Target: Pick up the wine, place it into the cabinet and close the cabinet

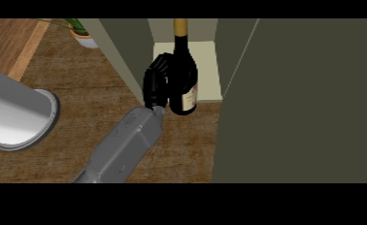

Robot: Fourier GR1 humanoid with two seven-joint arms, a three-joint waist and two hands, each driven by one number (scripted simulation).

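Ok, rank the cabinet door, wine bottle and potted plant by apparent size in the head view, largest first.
1. cabinet door, the biggest by far, though nearest the camera.
2. wine bottle, held by the hand.
3. potted plant, smallest, partly cut off by the cabinet's side.

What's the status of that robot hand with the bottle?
Robot hand curled round wine bottle. Bottle at cabinet shelf. Door open. Nothing blocking.

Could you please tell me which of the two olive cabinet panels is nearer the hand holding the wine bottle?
The narrow panel at the view's left: the left hand curls its fingers beside it, while the broad panel stands beyond the wine bottle.
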